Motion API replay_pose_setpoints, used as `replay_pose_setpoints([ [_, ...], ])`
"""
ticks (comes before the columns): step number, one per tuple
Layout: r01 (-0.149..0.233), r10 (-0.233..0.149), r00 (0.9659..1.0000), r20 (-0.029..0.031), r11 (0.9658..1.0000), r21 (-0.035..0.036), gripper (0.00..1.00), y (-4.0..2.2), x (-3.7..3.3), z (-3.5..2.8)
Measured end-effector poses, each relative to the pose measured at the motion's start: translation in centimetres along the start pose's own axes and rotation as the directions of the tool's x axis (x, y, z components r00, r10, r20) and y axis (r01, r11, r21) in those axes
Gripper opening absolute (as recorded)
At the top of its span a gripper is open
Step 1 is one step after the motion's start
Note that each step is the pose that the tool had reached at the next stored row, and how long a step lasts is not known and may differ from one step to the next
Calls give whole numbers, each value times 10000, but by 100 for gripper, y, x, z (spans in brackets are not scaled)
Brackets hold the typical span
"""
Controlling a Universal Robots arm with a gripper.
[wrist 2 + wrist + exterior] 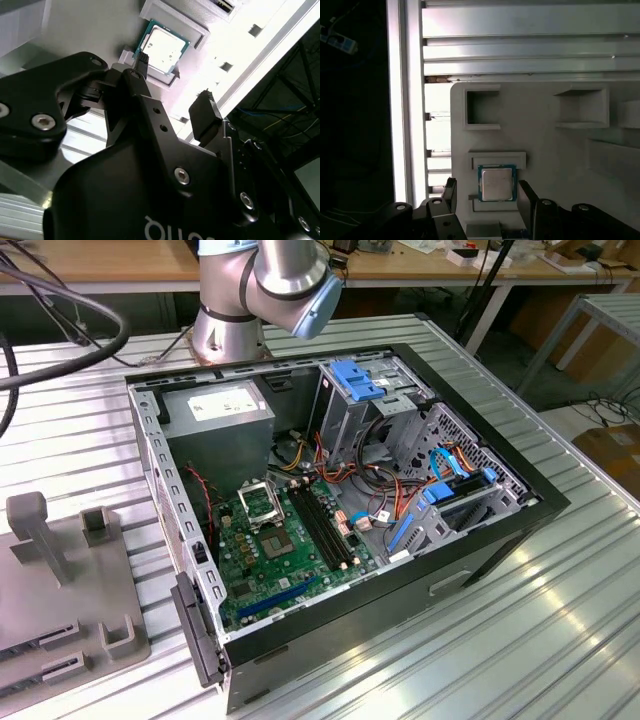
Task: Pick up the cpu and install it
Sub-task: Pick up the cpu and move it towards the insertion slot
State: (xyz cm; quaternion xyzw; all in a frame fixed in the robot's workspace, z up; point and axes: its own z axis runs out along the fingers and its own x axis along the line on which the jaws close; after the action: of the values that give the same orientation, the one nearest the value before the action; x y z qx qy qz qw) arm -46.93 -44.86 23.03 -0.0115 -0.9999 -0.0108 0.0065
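- Two fingers point(450, 192) of the gripper point(486, 184) stand wide apart and hold nothing; the first wrist view shows the cpu point(496, 183) between them.
- In both wrist views, the cpu lies flat in a recess of the grey fixture point(540, 145).
- The exterior view shows the open computer case point(480, 560), with its black socket point(262, 502) on the green board point(250, 560).
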Motion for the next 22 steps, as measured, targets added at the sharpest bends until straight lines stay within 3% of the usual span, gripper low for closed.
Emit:
replay_pose_setpoints([
  [3,307,-307,9995,-7,9995,5,60,-3,-1,74],
  [7,311,-311,9995,-7,9995,5,60,-6,-5,167],
  [12,304,-304,9995,-5,9995,4,60,-5,-42,207],
  [22,302,-302,9995,-8,9995,12,60,-8,-49,218],
])
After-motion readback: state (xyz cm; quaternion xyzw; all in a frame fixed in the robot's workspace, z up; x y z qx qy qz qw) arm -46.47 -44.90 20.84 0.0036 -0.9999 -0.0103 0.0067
